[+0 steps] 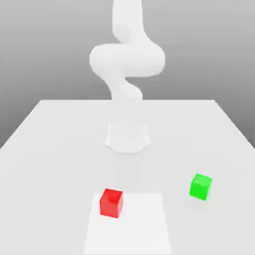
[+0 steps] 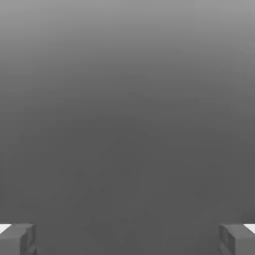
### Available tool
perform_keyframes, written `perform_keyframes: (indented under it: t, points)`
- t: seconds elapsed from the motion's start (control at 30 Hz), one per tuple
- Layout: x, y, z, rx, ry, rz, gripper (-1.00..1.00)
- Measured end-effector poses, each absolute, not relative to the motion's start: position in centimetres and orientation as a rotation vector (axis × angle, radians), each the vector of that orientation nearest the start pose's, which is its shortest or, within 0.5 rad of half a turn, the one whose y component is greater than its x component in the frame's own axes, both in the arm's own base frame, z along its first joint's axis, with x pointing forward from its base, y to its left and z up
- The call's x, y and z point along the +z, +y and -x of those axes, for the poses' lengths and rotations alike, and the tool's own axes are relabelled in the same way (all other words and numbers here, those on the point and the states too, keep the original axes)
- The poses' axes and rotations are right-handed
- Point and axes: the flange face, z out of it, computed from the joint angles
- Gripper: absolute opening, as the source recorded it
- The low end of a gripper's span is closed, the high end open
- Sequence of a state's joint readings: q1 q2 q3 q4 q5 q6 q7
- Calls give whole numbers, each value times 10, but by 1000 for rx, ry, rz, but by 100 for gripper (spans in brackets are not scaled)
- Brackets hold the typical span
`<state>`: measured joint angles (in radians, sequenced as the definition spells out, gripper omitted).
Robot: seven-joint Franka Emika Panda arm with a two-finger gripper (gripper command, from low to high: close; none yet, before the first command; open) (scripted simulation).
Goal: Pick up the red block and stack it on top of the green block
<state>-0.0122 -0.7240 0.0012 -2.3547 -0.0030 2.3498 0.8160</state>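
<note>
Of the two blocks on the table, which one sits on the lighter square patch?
The red block. It rests on the lighter square patch; the green block sits apart toward the exterior view's right, on plain table.

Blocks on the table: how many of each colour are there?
red block: 1
green block: 1
Total: 2 blocks, resting apart on the white table.
</note>
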Motion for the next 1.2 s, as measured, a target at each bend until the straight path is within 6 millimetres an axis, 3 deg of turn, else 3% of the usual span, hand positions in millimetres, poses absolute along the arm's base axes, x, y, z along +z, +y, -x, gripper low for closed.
perform_keyframes:
  t: [0.13,0.3,0.43,0.6,0.83,0.87,1.07,1.2]
  points:
    - [562,-14,-419,-760,1195,2562,0]
    - [437,-26,-437,-526,1325,2638,0]
    - [336,-35,-424,-317,1431,2684,0]
    - [224,-43,-377,-46,1557,2714,0]
    - [151,-43,-368,0,1574,2719,0]
    - [145,-42,-367,0,1574,2719,-100]
    - [143,-42,-367,-1,1575,2718,-100]
    - [169,-43,-369,0,1574,2718,-100]
